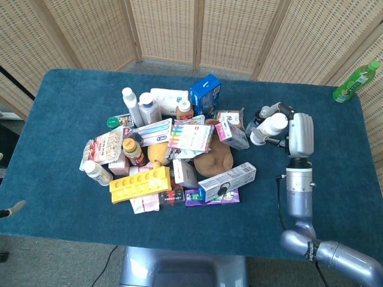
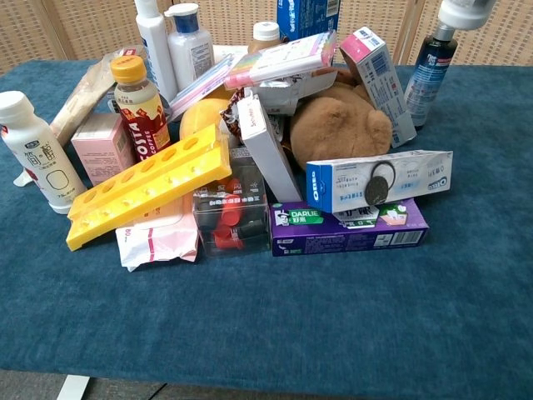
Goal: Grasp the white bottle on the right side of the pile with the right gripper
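My right hand (image 1: 294,133) grips the white bottle (image 1: 268,127) and holds it in the air, tilted, off the blue tablecloth (image 1: 341,179). It hangs over the right edge of the pile, just in front of a dark pump bottle (image 1: 259,116). In the chest view only the white bottle's (image 2: 465,12) lower end shows at the top edge, above the pump bottle (image 2: 430,67); the hand itself is out of frame there. A small grey tip (image 1: 13,207) at the left edge of the head view may belong to my left hand.
The pile holds a brown plush (image 1: 215,156), a blue-and-white biscuit box (image 2: 379,179), a purple toothpaste box (image 2: 350,227), a yellow tray (image 2: 150,185) and several bottles and cartons. A green bottle (image 1: 356,81) lies at the far right corner.
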Controlling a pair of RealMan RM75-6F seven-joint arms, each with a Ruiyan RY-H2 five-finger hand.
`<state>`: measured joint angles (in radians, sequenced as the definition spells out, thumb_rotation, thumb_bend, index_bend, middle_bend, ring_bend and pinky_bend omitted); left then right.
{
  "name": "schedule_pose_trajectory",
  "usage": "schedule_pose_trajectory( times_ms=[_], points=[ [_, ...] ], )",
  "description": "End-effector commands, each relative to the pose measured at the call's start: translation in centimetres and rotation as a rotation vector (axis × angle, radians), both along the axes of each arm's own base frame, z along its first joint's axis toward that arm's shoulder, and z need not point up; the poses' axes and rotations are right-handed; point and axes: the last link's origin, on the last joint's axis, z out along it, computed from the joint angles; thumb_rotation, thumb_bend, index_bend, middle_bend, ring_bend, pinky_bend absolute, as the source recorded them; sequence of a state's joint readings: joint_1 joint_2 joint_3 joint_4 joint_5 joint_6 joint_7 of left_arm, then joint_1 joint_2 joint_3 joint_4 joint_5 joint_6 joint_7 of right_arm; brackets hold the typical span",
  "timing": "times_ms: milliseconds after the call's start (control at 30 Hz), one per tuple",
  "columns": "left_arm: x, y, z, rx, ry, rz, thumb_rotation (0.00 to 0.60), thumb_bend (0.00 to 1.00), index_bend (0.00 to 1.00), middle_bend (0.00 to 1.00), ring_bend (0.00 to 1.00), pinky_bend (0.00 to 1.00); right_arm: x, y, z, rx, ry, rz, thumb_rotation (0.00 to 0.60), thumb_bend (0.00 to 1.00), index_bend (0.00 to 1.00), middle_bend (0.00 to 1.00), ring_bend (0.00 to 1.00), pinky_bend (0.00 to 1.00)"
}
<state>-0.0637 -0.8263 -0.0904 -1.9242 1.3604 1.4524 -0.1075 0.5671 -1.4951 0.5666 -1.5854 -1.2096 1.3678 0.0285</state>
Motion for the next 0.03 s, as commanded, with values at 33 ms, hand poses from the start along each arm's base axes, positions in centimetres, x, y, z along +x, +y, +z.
schedule_pose_trajectory(
  times_ms=[33],
  points=[
    [0.02, 0.03, -0.11, -0.003, 0.003, 0.0, 0.6, 0.0, 0.0, 0.0, 0.0, 0.0, 0.21, -0.08, 0.47, -0.007, -0.001, -0.001, 0.6, 0.09, 0.56, 0.94, 0.64, 0.72]
  ],
)
